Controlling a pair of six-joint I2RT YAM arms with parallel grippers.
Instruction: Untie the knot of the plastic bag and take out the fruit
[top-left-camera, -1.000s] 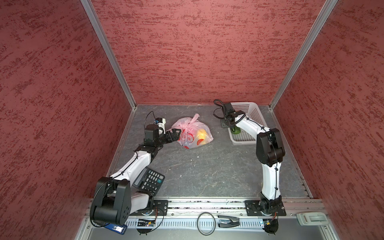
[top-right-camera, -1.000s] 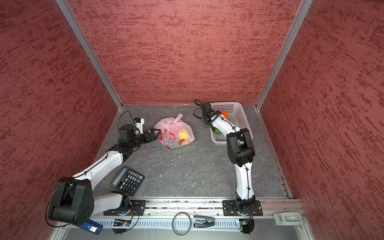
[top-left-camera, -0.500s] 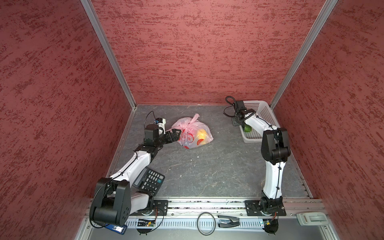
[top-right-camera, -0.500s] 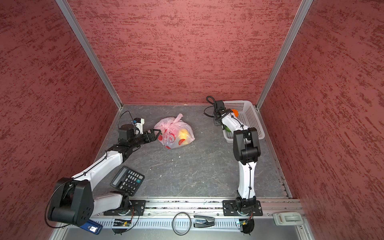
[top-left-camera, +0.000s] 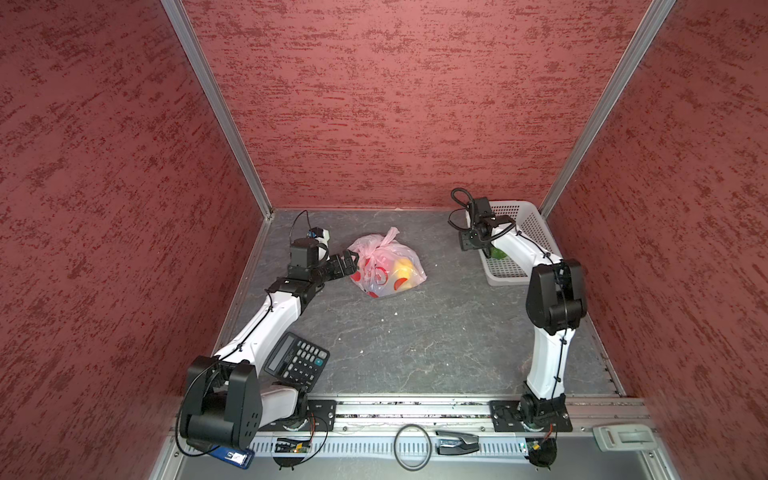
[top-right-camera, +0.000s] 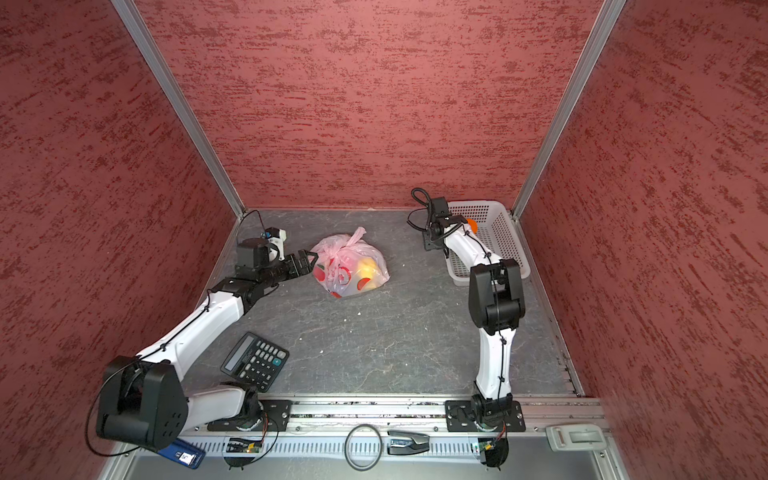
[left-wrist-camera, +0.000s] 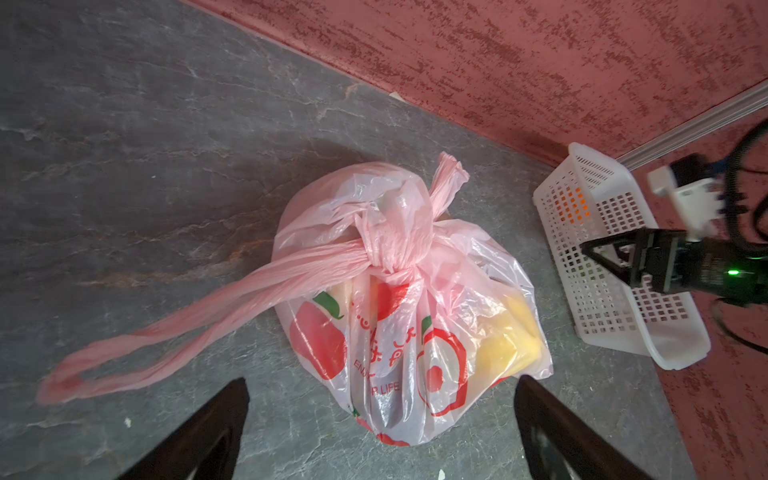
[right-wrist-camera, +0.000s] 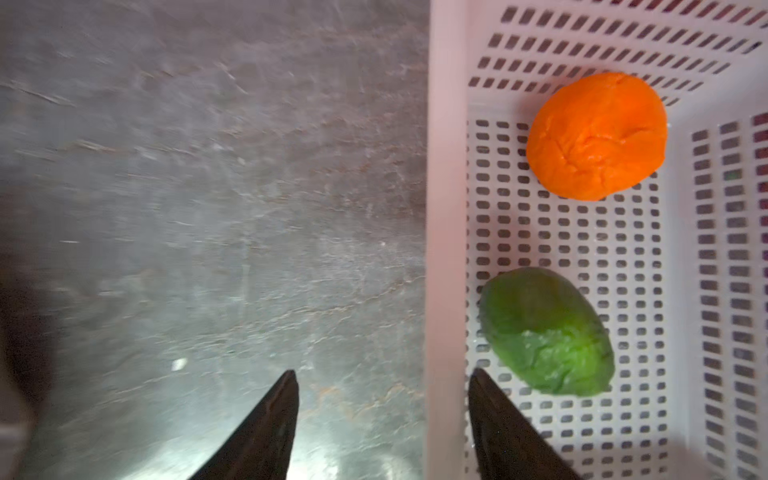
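At centre, pink plastic bag (left-wrist-camera: 415, 332) w/ knot (left-wrist-camera: 386, 245) tied.

The grey stone-patterned worktop (top-left-camera: 415, 353) is carrying 3 things: the plastic bag (top-left-camera: 386, 270) is sitting near its far edge, a white basket (top-left-camera: 530, 226) is occupying its far right corner, and a calculator (top-left-camera: 297, 361) is lying near its front left corner.

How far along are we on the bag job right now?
Done: one green fruit lies in the basket with the orange. In hand: nothing; the left gripper is open, facing the plastic bag, the right gripper open at the basket's rim. Left: the knot is tied, and yellow fruit shows inside the bag.
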